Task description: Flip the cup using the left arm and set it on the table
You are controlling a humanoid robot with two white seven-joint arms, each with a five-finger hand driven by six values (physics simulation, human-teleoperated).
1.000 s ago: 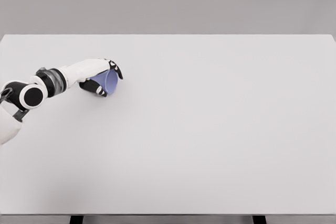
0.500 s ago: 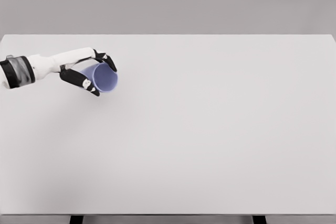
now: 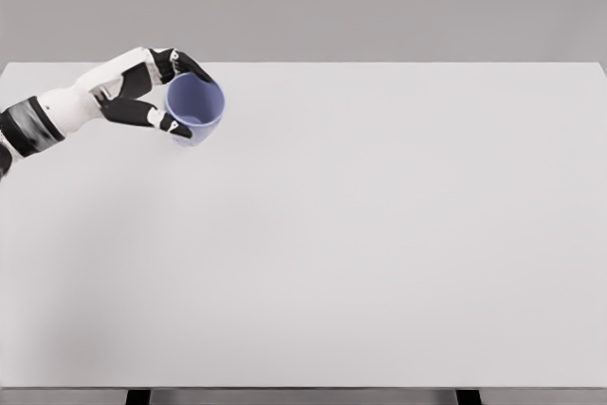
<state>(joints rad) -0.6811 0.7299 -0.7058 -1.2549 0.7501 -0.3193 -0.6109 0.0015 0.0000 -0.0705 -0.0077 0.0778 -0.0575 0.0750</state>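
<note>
- Lavender-blue cup [image 3: 195,109] sits at the far left of the white table [image 3: 379,234], near its rear edge, mouth turned up and toward the camera so the inside wall and part of the floor show.
- Cup attitude: close to upright, tilted slightly toward the viewer. Whether its base touches the table or hangs just above it cannot be told from this view.
- Left hand [image 3: 147,92] is clamped on the cup from the cup's left side: dark fingers [image 3: 186,64] arch over the far rim, and the thumb presses the near wall just below the rim.
- Left forearm enters from the picture's left edge, white with a dark wrist band.
- Step in hand, by judgement: the turn-over looks essentially complete; what remains is setting down and letting go.
- Next move calls for levelling the cup so its base meets the table flat, then spreading the fingers without dragging the rim sideways.
- Risk, by judgement: release while tilted could let the cup rock or tip.
- Hidden: the cup's base and outer left wall, behind hand and rim; the contact line with the table.
- Right arm does not show.
</note>
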